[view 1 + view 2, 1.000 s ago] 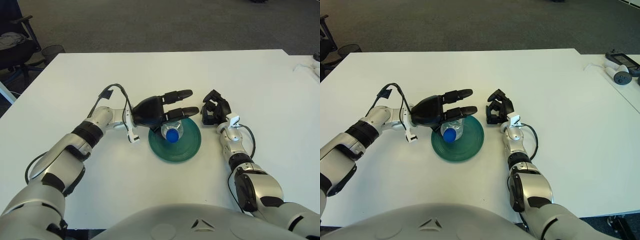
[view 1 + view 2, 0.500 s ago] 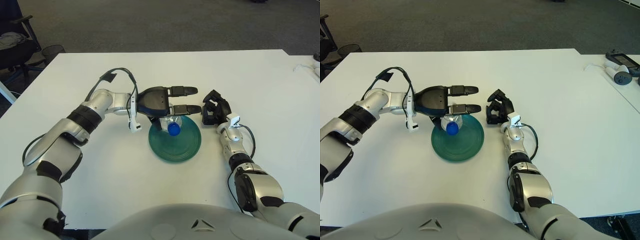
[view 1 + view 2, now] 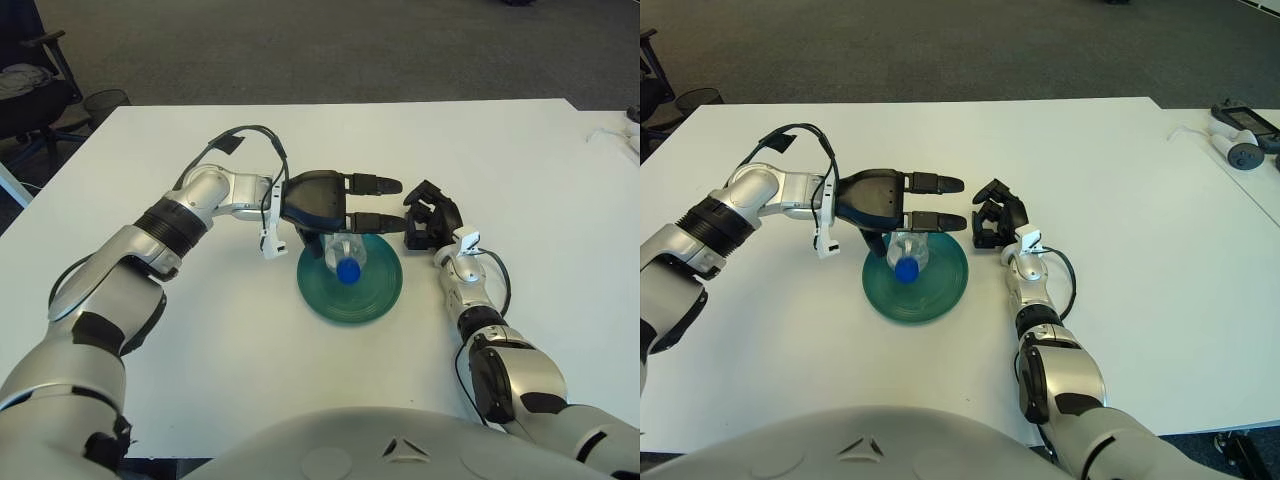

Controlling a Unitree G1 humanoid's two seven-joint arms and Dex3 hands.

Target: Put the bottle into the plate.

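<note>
A clear plastic bottle (image 3: 346, 259) with a round blue cap (image 3: 347, 270) lies on the far part of a shallow, glossy dark-green round plate (image 3: 372, 298) on the smooth white table (image 3: 300, 150). The left hand (image 3: 330, 205), black and hard-shelled, hovers above the bottle with two fingers (image 3: 378, 184) stretched straight out (its thumb seems to reach down to the left of the bottle, though contact is hard to judge). The right hand (image 3: 430, 220) shows just right of the plate, its black fingers curled in and holding nothing.
</note>
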